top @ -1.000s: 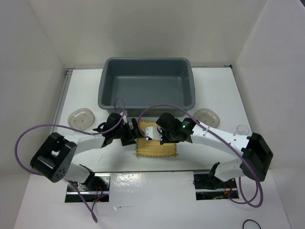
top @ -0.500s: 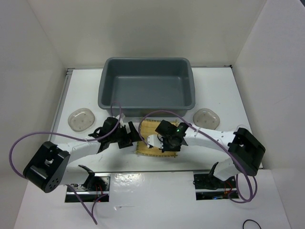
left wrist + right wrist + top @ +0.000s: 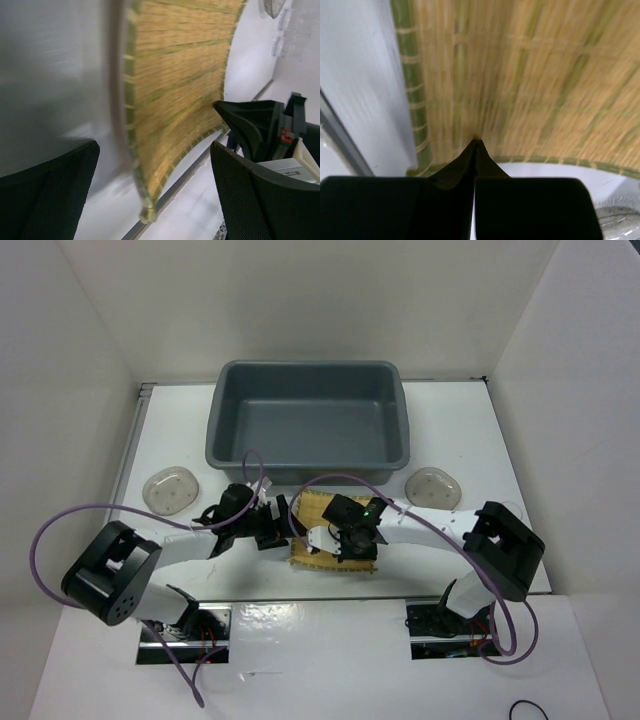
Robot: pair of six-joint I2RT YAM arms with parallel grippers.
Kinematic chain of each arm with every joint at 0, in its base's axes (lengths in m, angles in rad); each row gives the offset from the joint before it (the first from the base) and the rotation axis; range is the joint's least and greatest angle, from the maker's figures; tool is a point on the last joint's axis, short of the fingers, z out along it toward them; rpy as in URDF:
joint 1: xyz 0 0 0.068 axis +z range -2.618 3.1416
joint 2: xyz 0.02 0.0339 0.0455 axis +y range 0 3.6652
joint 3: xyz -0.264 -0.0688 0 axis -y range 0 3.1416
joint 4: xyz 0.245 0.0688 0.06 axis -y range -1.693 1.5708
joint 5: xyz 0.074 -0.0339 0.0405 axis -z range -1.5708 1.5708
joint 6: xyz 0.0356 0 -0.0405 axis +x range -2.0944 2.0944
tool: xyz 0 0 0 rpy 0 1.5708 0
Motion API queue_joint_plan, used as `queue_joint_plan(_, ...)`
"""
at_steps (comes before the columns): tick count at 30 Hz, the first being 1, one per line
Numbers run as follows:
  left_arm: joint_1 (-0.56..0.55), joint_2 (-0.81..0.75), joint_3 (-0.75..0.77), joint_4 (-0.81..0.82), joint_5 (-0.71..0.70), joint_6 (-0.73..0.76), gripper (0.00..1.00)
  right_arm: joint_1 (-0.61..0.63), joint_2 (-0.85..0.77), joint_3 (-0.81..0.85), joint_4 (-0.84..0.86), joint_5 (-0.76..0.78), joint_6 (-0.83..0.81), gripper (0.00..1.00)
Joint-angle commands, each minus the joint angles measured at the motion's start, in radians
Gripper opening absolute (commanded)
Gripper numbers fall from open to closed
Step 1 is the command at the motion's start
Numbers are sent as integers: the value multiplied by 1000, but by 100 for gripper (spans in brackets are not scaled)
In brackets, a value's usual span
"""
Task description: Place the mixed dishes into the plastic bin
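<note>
The yellow woven mat (image 3: 322, 508) lies on the white table just in front of the grey plastic bin (image 3: 308, 420). My left gripper (image 3: 284, 529) is open at the mat's left edge; in the left wrist view (image 3: 155, 150) its fingers (image 3: 260, 195) stand either side of the mat's near corner (image 3: 147, 215), which looks bowed upward. My right gripper (image 3: 336, 542) is shut, and its tips (image 3: 476, 142) press on the mat (image 3: 530, 75) near its front edge. Clear glass saucers sit at the left (image 3: 172, 489) and right (image 3: 434, 486). A tiny clear cup (image 3: 508, 507) is half hidden behind my right arm.
The bin is empty and stands against the back of the table. White walls enclose the left, right and rear. A metal strip (image 3: 340, 145) runs along the table just in front of the mat. Both arm bases are at the near edge.
My right gripper has come down and toward me onto the mat's front part, its elbow swinging left. My left gripper has shifted slightly along the mat's left edge.
</note>
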Motion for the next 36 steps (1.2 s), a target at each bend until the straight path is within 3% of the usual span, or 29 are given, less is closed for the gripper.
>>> queue_joint_plan(1, -4, 77, -33, -5, 11, 65, 100, 10, 56, 8, 12, -38, -22, 0)
queue_joint_plan(10, -4, 279, -52, 303, 163, 65, 100, 10, 66, -3, 38, -82, -35, 0)
queue_joint_plan(14, 27, 393, -86, 478, 249, 66, 87, 10, 66, 6, 38, -92, -35, 0)
queue_joint_plan(20, 55, 491, -66, 580, 375, 152, 63, 10, 84, 28, 38, -92, -35, 0)
queue_joint_plan(26, 65, 540, -26, 592, 478, 212, 31, 10, 93, 98, 38, -92, -35, 0)
queue_joint_plan(30, 76, 531, -16, 549, 487, 232, 0, 10, 72, 118, 20, -83, -47, 0)
queue_joint_plan(36, 76, 422, -16, 381, 511, 241, 0, 10, -58, 118, -57, -24, -47, 0)
